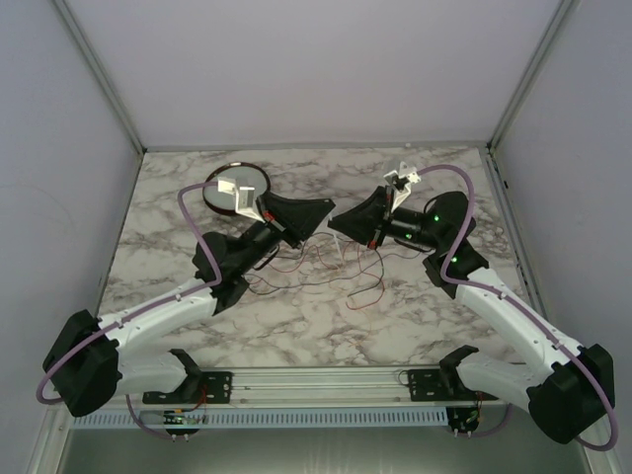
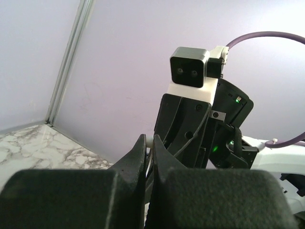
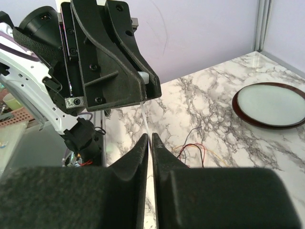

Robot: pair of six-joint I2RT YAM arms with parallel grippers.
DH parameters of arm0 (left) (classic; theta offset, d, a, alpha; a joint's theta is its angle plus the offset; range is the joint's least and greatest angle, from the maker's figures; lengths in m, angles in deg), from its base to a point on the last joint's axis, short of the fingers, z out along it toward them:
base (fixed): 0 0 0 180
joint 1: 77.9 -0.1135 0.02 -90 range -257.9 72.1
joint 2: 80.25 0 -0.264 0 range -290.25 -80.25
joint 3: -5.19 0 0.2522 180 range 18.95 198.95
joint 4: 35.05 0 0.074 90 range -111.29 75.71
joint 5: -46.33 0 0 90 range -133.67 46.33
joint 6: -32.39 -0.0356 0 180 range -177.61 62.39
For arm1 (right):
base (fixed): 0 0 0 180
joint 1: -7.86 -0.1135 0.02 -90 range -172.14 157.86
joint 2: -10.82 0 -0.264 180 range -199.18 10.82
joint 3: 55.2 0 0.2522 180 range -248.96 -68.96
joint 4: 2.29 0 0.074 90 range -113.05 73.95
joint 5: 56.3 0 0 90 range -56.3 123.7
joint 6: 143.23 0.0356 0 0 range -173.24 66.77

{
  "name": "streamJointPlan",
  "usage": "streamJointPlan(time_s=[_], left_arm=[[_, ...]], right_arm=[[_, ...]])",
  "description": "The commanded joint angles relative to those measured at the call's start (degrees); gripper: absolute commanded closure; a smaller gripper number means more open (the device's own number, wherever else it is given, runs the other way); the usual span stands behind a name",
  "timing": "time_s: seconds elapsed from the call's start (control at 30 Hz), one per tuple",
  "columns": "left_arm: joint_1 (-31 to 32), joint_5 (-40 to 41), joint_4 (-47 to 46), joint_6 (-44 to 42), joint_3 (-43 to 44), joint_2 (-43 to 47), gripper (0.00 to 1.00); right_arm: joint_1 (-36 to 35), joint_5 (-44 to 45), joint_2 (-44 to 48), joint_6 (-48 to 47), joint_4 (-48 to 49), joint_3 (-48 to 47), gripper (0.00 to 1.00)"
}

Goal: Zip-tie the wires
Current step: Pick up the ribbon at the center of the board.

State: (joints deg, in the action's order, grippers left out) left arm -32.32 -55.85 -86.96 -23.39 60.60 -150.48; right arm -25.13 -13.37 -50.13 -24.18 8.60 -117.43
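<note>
The wires [image 1: 314,271] lie as a loose tangle of thin red and black strands on the marble table, below and between both grippers; part of them shows in the right wrist view [image 3: 196,148]. My left gripper [image 1: 322,211] and right gripper [image 1: 336,223] meet tip to tip above the table. A thin white zip tie [image 3: 146,117] runs between them. My left gripper [image 2: 148,143] is shut on one end of it. My right gripper [image 3: 149,138] is shut on the strap. The zip tie is apart from the wires, raised above them.
A round dark-rimmed dish [image 1: 237,186] sits at the back left, just behind the left arm, and also shows in the right wrist view [image 3: 270,105]. Walls enclose the table on three sides. The lilac cables loop along both arms.
</note>
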Motion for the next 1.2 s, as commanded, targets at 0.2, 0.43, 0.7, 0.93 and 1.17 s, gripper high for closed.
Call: streamJointPlan(time_s=[0.2,0.43,0.7,0.93,1.17], left_arm=[[-0.20,0.93,-1.21,-1.76,1.32,2.12,0.76],[-0.23,0.87,-1.37,-1.78,-0.30,2.27,0.50],[-0.23,0.73,-1.47,-1.27,-1.94,2.66,0.42],[-0.23,0.55,-2.49,-0.19,-3.35,2.36,0.40],[-0.23,0.28,-4.95,0.55,-2.87,0.85,0.41]], right_arm=[[-0.49,0.34,1.18,1.07,2.71,-0.29,1.00],[-0.49,1.60,1.76,1.44,2.27,-0.54,1.00],[-0.41,2.44,1.97,1.53,2.34,-0.75,1.00],[-0.41,2.69,2.21,1.95,2.51,-0.92,1.00],[-0.48,2.03,1.72,2.53,2.43,-0.93,1.00]])
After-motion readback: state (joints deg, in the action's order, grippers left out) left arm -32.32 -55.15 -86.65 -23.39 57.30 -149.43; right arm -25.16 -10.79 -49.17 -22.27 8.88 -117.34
